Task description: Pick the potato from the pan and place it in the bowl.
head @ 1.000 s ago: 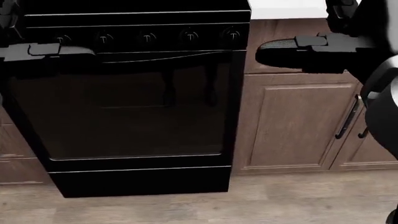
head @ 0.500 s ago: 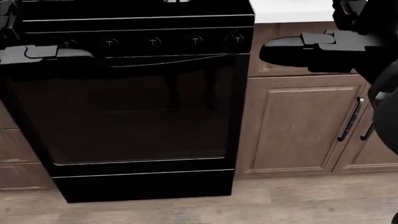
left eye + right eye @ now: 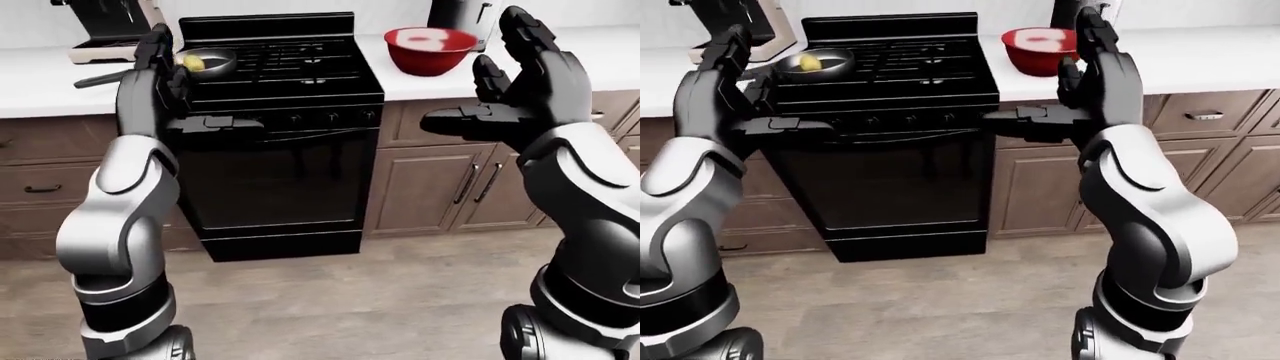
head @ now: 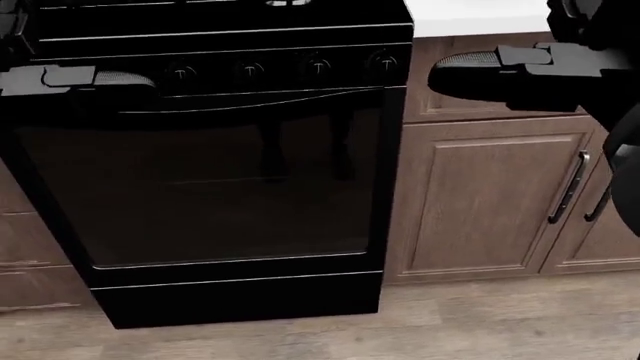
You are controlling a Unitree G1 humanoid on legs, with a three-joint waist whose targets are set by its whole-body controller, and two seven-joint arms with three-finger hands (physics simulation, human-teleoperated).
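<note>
A yellow potato (image 3: 194,63) lies in a grey pan (image 3: 216,60) on the black stove's (image 3: 280,67) left burner, upper left in the left-eye view. A red bowl (image 3: 430,49) stands on the white counter (image 3: 610,52) right of the stove. My left hand (image 3: 182,82) is open and raised, fingers up, in line with the pan and partly hiding it. My right hand (image 3: 492,75) is open and raised below and right of the bowl. Both hands are empty. The head view shows the oven door (image 4: 220,180) and my two thumbs.
A toaster-like appliance (image 3: 110,26) stands on the counter left of the stove, and a dark jug (image 3: 460,13) behind the bowl. Brown cabinets (image 3: 440,187) with dark handles flank the oven. Wooden floor (image 3: 350,300) lies below.
In the head view the whole picture has shifted slightly down and right, so the camera has moved. Both hands stay open and raised.
</note>
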